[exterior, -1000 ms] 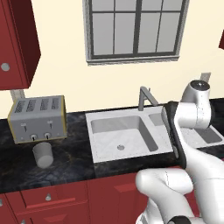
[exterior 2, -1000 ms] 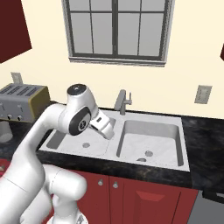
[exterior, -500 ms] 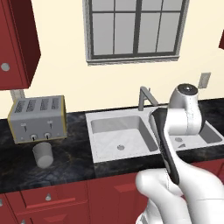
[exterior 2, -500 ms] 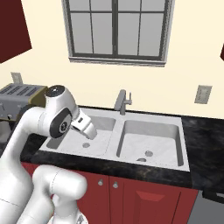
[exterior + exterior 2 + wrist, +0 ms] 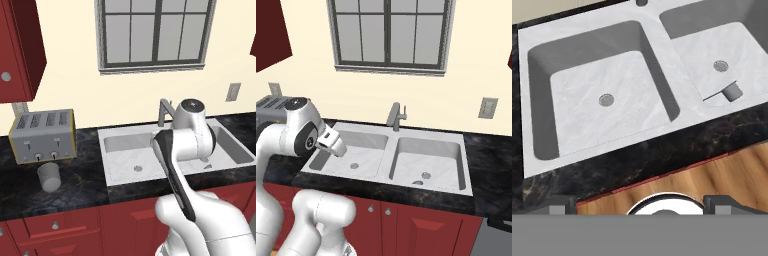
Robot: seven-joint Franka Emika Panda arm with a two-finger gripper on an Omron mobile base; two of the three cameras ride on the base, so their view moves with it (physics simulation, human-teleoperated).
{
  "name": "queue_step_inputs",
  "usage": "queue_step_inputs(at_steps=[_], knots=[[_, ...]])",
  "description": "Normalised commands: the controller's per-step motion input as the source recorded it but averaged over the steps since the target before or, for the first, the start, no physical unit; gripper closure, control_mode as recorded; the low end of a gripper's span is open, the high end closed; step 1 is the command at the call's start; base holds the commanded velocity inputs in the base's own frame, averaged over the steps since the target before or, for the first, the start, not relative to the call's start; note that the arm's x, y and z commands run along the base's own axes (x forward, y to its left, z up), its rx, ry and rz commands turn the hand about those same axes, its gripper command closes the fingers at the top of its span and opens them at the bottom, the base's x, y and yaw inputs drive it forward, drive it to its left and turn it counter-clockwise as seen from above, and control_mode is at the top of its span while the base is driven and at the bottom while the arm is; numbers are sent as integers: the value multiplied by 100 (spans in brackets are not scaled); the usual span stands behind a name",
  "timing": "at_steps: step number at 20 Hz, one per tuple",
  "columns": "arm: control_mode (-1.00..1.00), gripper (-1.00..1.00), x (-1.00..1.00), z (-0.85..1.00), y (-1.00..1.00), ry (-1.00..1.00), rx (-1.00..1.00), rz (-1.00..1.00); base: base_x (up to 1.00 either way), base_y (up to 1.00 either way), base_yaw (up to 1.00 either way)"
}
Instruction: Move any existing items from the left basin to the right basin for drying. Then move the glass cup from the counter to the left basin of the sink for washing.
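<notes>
The glass cup (image 5: 49, 176) stands upright on the black counter (image 5: 80, 185), just in front of the toaster. The tiny grey item (image 5: 731, 91) lies in the right basin (image 5: 698, 46) close to its front wall; the right base view shows this item (image 5: 417, 182) there too. Nothing but the drain (image 5: 606, 99) sits in the left basin (image 5: 577, 85). My gripper (image 5: 338, 147) hangs open and holds nothing, above the left front part of the sink (image 5: 387, 145). Its fingertips (image 5: 561, 203) stand wide apart at the bottom of the hand view.
A silver toaster (image 5: 44, 135) sits at the back left of the counter. The grey faucet (image 5: 396, 116) rises behind the divider between the basins. My white arm (image 5: 187, 145) blocks the left base view of much of the sink's right half. Dark red cabinets (image 5: 426, 225) run below.
My arm has swung left, from over the middle of the sink to above its left front part. The grey item stays in the right basin and the cup has not moved.
</notes>
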Motion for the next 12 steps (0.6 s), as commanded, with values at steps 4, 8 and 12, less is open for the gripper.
queue_step_inputs(at_steps=[4, 8, 12], knots=[[-100, -100, 0, 0, 64, 4, 0, 11, 0, 0, 0], [-100, -100, 0, 0, 63, 4, 0, 11, 0, 0, 0], [-100, -100, 0, 0, 64, 4, 0, 11, 0, 0, 0]])
